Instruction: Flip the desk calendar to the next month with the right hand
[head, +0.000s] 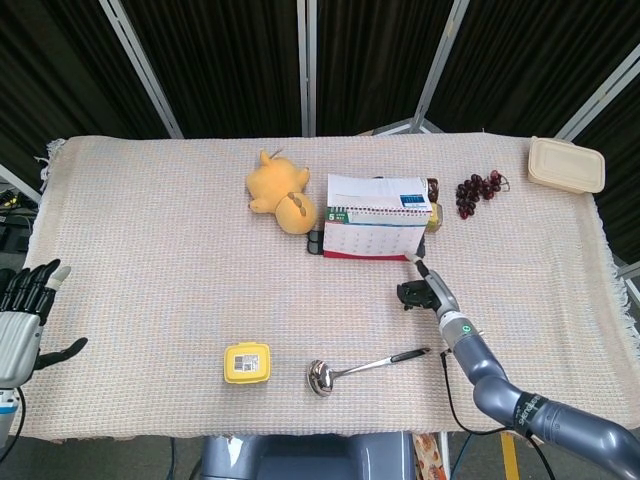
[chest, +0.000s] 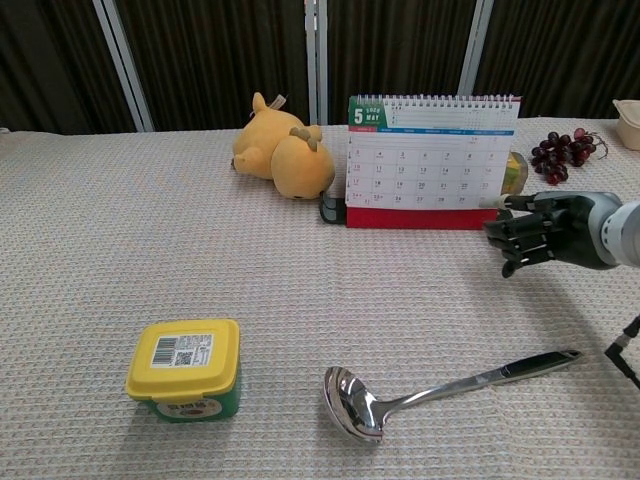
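Woven tablecloth (chest: 200, 260), desk calendar (chest: 430, 165) beside right hand (chest: 535, 232) fingers (chest: 497, 202)

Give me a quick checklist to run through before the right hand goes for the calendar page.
1. Desk calendar upright, May page facing the robot: ok.
2. Right hand at the calendar's lower right corner, holding nothing: ok.
3. Fingers actually touching the page edge: cannot tell; they look level with the corner in the chest view.
4. Room behind for the page to swing over: cannot tell; a small item sits behind the calendar's right end, mostly hidden.
5. Ladle and yellow-lidded tub out of the hand's way: ok, both nearer the robot.
6. Left hand parked at the table's left edge, fingers apart: ok.
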